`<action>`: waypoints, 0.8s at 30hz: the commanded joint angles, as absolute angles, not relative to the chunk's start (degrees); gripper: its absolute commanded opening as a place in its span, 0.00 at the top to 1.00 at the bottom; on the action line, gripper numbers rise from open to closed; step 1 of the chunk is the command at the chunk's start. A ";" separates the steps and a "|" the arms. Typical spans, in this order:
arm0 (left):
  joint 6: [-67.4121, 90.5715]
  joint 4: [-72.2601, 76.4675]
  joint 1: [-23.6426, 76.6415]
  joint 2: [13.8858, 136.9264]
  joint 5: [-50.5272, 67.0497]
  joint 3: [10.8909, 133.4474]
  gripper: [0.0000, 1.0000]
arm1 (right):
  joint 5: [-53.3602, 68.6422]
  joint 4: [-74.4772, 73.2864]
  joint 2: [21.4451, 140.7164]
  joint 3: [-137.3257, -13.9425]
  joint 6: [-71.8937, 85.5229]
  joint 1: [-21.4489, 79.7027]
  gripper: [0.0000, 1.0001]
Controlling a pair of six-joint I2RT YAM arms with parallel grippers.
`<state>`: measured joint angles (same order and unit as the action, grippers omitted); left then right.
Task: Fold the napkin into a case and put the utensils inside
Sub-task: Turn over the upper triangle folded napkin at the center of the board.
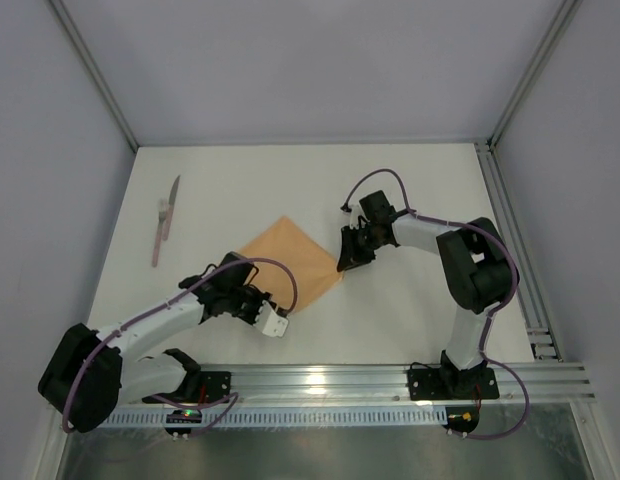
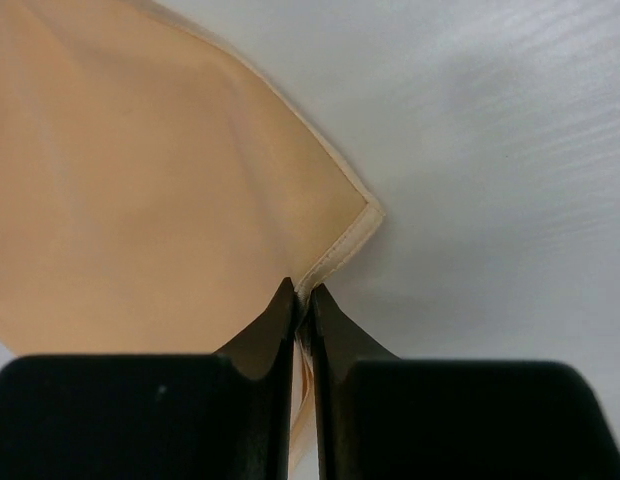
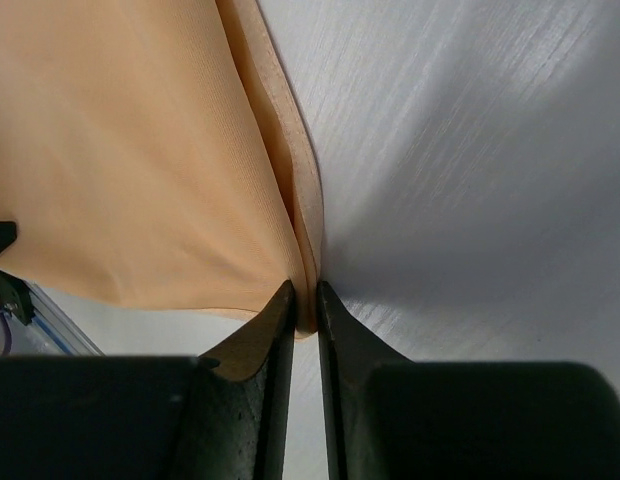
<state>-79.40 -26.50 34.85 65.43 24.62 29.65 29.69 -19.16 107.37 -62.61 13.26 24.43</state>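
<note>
napkin (image 2: 140, 200) cropped top/L, utensils (image 1: 160, 232) too small

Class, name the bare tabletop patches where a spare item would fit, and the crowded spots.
Free: the far strip between napkin and back wall; the gap between knife and napkin. Crowded: the napkin's corners, occupied by left gripper and right gripper.

The napkin (image 1: 288, 262), a plain peach-orange cloth with a stitched hem, lies spread out as a diamond with 1 corner pointing away. Its near corner is pinched between the closed fingers of the left gripper (image 2: 302, 296). Its right corner, the hem bunched there, is between the closing fingers of the right gripper (image 3: 303, 296). The utensils (image 1: 165, 222) lie well apart to its left, with the grey blade pointing far and the pale pink handle near.
</note>
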 commanded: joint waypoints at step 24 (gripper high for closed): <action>-56.61 -36.39 32.61 63.28 37.35 36.12 0.92 | 31.03 -24.70 100.46 -60.56 15.64 25.22 0.86</action>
